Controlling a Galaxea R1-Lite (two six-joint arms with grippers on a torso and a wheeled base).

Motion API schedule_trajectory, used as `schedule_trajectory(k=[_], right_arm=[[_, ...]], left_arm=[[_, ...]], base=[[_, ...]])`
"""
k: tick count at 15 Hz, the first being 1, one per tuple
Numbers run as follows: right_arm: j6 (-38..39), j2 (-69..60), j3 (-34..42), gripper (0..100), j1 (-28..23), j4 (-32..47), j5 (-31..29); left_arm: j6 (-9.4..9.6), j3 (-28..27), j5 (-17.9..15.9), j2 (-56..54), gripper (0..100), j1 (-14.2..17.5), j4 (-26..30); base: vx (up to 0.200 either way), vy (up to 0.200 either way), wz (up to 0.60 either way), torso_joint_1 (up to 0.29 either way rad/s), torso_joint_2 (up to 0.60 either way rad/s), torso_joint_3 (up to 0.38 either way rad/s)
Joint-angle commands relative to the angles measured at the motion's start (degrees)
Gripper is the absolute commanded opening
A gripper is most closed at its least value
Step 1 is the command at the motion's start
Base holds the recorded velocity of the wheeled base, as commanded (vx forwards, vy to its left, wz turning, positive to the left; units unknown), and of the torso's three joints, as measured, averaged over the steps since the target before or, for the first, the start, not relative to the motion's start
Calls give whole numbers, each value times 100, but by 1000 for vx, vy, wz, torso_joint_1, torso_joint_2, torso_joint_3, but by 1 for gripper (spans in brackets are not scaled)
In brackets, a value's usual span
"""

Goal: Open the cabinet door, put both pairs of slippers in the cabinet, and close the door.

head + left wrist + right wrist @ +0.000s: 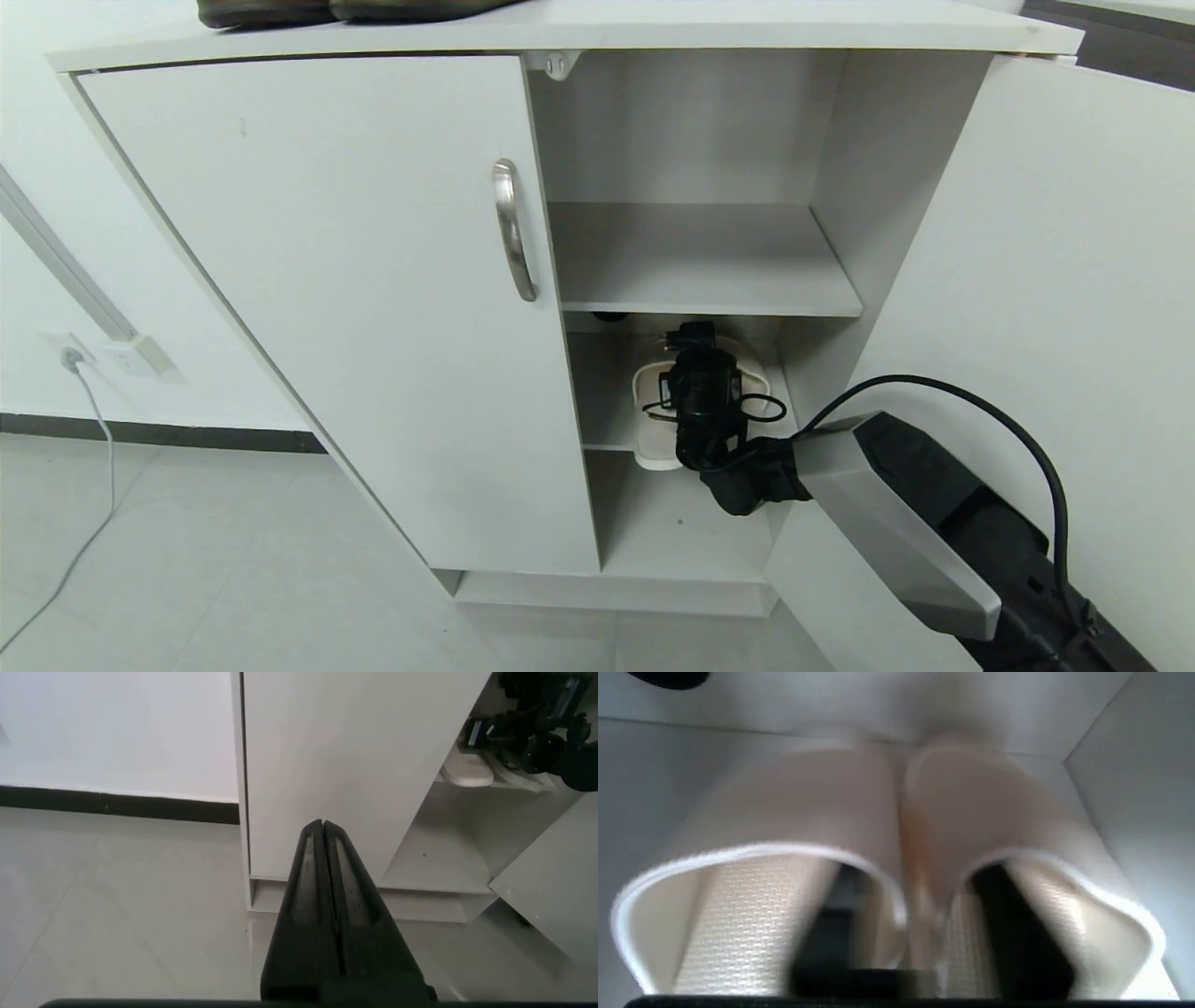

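Head view: the cabinet [653,33] has its right door [1055,280] swung open and its left door [355,299] shut.
Done: the door is open, and the white slippers [653,415] sit on the middle shelf [607,411], heels at its front edge.
Right gripper [689,345]: inside that compartment, jaws opening off the pair's inner walls.
Left gripper [322,833]: held back in front of the cabinet, jaws together.
Remaining, by my judgement: finish releasing the white pair, load the dark slippers [345,9] from the cabinet top, and close the door.

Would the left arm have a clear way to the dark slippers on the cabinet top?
Probably yes: dark slippers lie uncovered there; the right gripper is releasing white slippers down inside the cabinet.
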Motion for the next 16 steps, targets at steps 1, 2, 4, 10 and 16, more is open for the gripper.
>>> schedule_trajectory(k=[1,2,4,10,16], right_arm=[[-6,-30,1,100,0,-18,-11],[-15,-232,307,100,53,-176,-20],[-120,-759,1318,100,185,-651,-20],[-366,-2271,4622,100,651,-2532,94],[-340,-3167,6415,100,862,-3208,569]], left_arm=[[-1,1,0,8,0,1,0],[-1,1,0,8,0,1,0],[-10,1,0,8,0,1,0],[7,1,0,8,0,1,0],[7,1,0,8,0,1,0]], base=[[0,0,0,0,0,0],[0,0,0,0,0,0],[0,0,0,0,0,0],[0,0,0,0,0,0],[0,0,0,0,0,0]])
